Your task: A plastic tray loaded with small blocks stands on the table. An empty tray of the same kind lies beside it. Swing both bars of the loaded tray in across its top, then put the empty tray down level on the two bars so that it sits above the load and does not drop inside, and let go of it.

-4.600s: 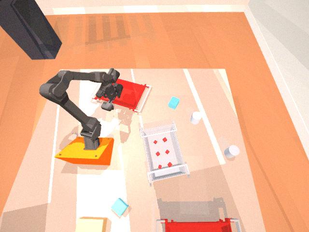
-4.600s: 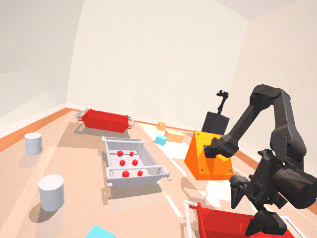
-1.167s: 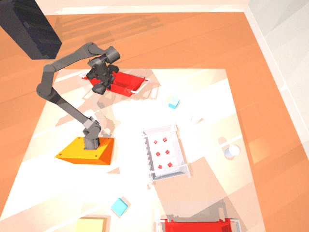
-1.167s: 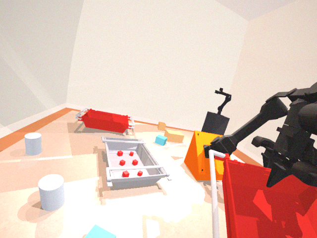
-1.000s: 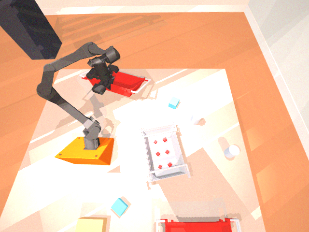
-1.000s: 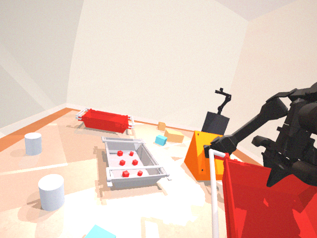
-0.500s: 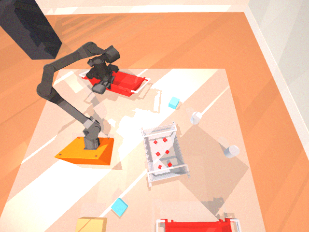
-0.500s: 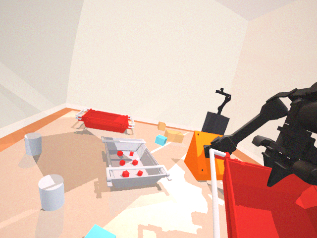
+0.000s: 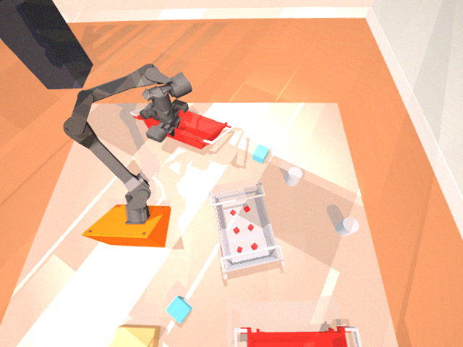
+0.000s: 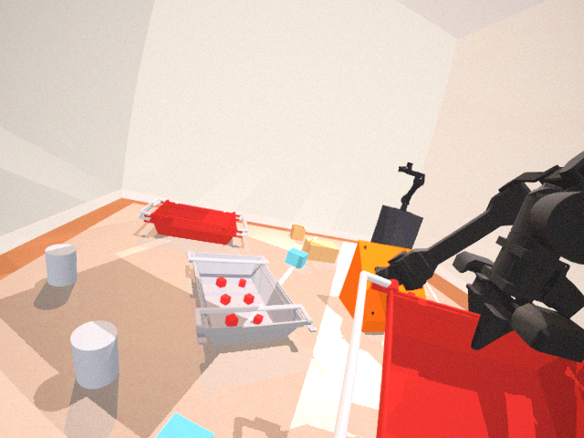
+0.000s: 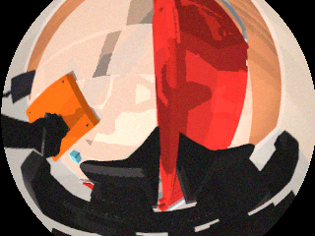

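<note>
The grey loaded tray (image 9: 221, 228) (image 10: 255, 335) stands on the table with several small red blocks (image 9: 247, 209) (image 10: 248, 298) inside. Its far bar (image 9: 239, 199) and near bar (image 9: 250, 252) lie across its top, near the ends. My gripper (image 9: 171, 129) (image 11: 162, 129) is shut on one long side wall of the empty red tray (image 9: 190, 139) (image 10: 424, 339) (image 11: 226, 88). It holds that tray above the table, beyond the loaded tray and towards the back left in the top view. A white bar (image 9: 221, 136) sticks out from the held tray's end. The fingers hide part of the gripped wall.
Another red tray (image 9: 296, 337) (image 10: 192, 224) stands off one end of the loaded tray. Two pale cylinders (image 9: 294, 176) (image 9: 348, 226) stand beyond its side. There are cyan blocks (image 9: 260, 153) (image 9: 179, 309), a yellow block (image 9: 135, 336) and my orange base (image 9: 126, 224).
</note>
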